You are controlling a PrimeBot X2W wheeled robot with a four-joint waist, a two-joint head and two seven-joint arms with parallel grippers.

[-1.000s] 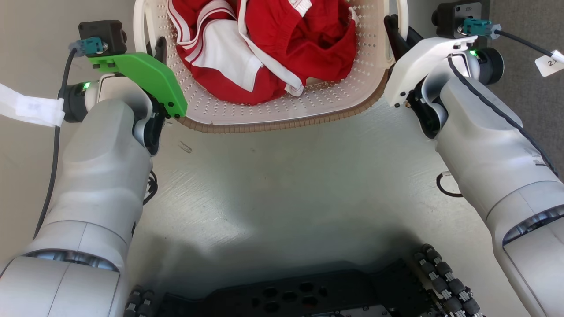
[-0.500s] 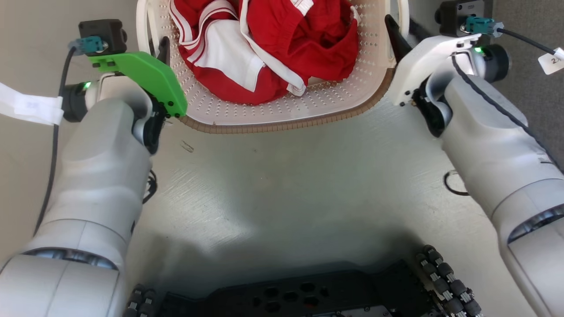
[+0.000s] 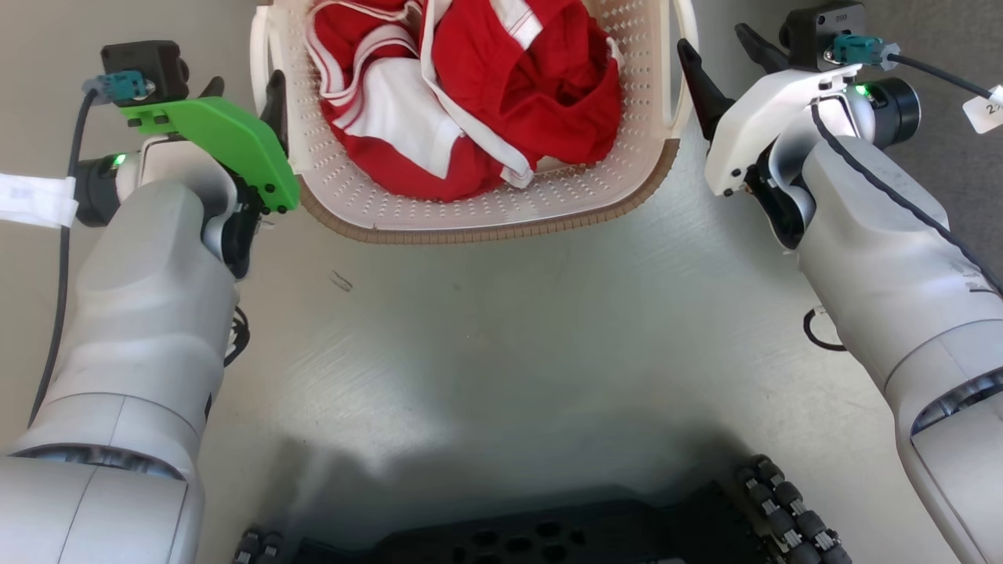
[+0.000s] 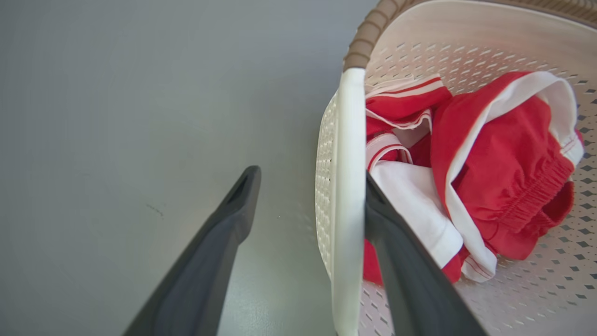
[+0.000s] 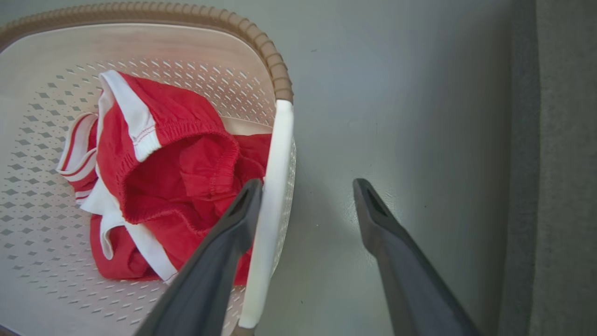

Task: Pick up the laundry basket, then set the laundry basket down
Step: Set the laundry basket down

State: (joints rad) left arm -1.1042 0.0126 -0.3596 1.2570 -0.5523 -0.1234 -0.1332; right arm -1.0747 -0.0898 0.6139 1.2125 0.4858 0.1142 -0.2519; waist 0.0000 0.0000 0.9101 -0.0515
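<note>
Both my forearms reach forward, one on each side of the basket point(image 3: 470, 229), which sits upright on the grey floor point(image 3: 509, 329) straight ahead, with red-and-white clothes point(image 3: 501, 94) inside. My left gripper point(image 4: 310, 177) is spread wide across the left handle point(image 4: 349, 186). My right gripper point(image 5: 308, 184), also spread, straddles the right handle point(image 5: 273, 196). The handles point left and right; I cannot tell the long axis.

Bare floor point(image 3: 501, 329) lies open on the near side of the basket point(image 3: 486, 223) and to its left and right. Red and white clothes point(image 3: 470, 94) crowd its inside. The left gripper point(image 4: 310, 175) straddles the left handle point(image 4: 347, 186), the right gripper point(image 5: 308, 184) the right handle point(image 5: 275, 186), outer fingers point(image 4: 224, 233) over free floor.
</note>
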